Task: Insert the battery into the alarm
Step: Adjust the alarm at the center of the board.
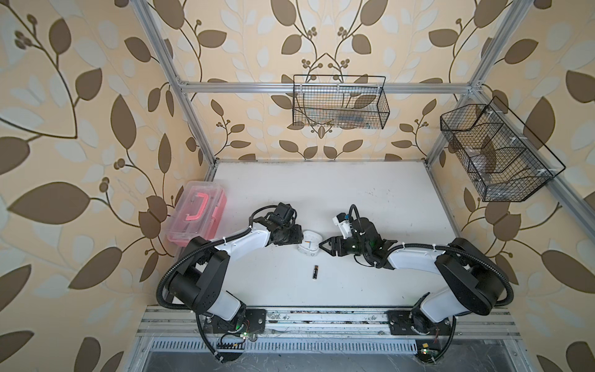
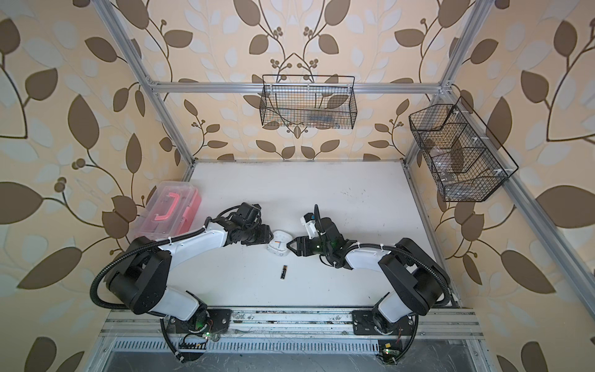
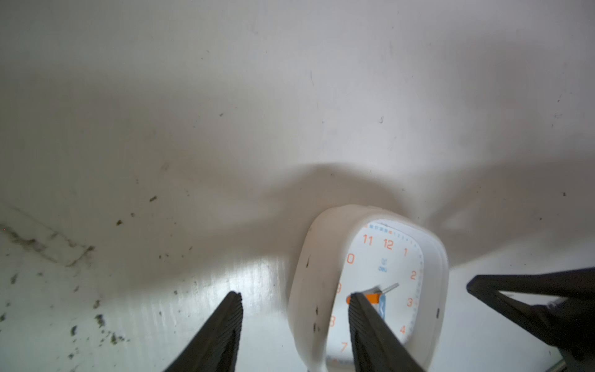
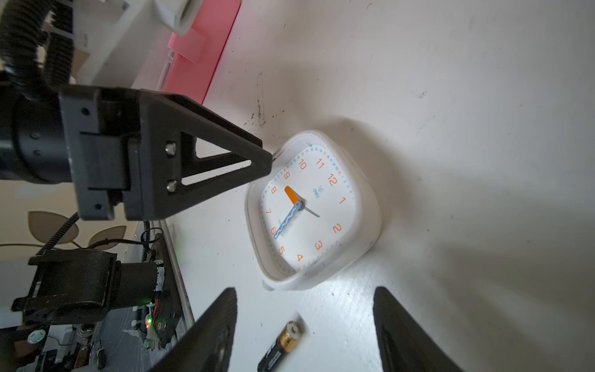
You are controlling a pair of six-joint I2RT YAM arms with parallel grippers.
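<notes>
The alarm [image 1: 309, 246] [image 2: 278, 245] is a white rounded-square clock with orange numerals, lying dial-up at the table's middle between my two grippers. In the left wrist view the alarm [image 3: 380, 270] has one side wall between the fingers of my left gripper [image 3: 295, 294]. One finger [image 3: 363, 325] is over the dial, the other finger [image 3: 225, 325] stands off the wall with a gap, so it is open. My right gripper [image 4: 306, 290] is open just short of the alarm [image 4: 309, 209]. The battery [image 4: 283, 343] [image 1: 314, 273], black with a copper band, lies loose on the table nearer the front.
A clear box with a pink handle [image 1: 198, 215] sits at the table's left edge, behind the left arm. Two black wire baskets [image 1: 339, 103] [image 1: 495, 154] hang on the back and right frame rails. The left gripper's [image 4: 264, 164] tip shows in the right wrist view at the alarm's rim.
</notes>
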